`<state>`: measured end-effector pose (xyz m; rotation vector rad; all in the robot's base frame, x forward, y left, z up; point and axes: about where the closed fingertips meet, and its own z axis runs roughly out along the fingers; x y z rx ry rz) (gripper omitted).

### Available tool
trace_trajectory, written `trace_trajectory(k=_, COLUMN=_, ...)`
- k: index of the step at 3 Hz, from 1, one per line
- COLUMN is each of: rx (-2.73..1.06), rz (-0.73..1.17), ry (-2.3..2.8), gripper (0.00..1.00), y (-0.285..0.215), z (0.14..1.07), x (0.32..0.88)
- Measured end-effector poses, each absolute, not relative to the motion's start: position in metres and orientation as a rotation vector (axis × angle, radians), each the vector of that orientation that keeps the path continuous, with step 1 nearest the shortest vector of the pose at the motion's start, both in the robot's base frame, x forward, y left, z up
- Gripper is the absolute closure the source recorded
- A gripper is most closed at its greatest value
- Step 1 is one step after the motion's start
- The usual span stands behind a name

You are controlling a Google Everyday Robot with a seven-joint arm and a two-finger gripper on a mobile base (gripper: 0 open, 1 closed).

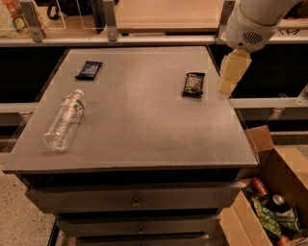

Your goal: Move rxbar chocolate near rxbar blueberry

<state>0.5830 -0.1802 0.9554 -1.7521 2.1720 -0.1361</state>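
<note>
We see a wide grey counter (144, 139) filling most of the view, with a stack of drawers (134, 199) beneath its near edge and a wooden shelf (168, 14) running behind its far edge. At the far right, the robot's white arm (252, 21) comes down from the top of the view, its rounded wrist hanging over the counter's far-right corner. On the floor to the near right stands an open cardboard box (284, 166) holding cans and wrappers, just beside the counter's right side. On the counter's left half, a clear plastic water bottle (64, 120) lies on its side, its cap pointing toward the far edge. The gripper (225, 87), cream-coloured, hangs below the wrist and points down at the counter's right edge; we cannot tell whether its jaws are parted or together, and it holds nothing that we can see. The rxbar chocolate (194, 84) lies flat on the right side of the counter toward the far edge, just left of the gripper and apart from it, white lettering facing up. The rxbar blueberry (89, 70) lies flat near the far-left corner, well apart from the rxbar chocolate, across the width of the counter, and a little beyond the cap end of the water bottle.
</note>
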Motion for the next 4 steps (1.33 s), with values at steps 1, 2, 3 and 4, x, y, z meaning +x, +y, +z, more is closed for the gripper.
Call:
trace_trajectory(k=1, rx=-1.738, rz=-0.120, ry=2.186, gripper=0.00, y=-0.180, z=0.944, x=0.607)
trace_trajectory(k=2, rx=-1.735, rz=-0.107, ry=2.196, gripper=0.00, y=-0.179, z=0.929, x=0.631)
trace_trajectory(k=3, rx=-1.760, rz=-0.065, ry=2.170, gripper=0.00, y=-0.175, z=0.914, x=0.654)
trace_trajectory(k=4, rx=-1.784, rz=-0.032, ry=2.135, gripper=0.00, y=-0.173, z=0.901, x=0.675)
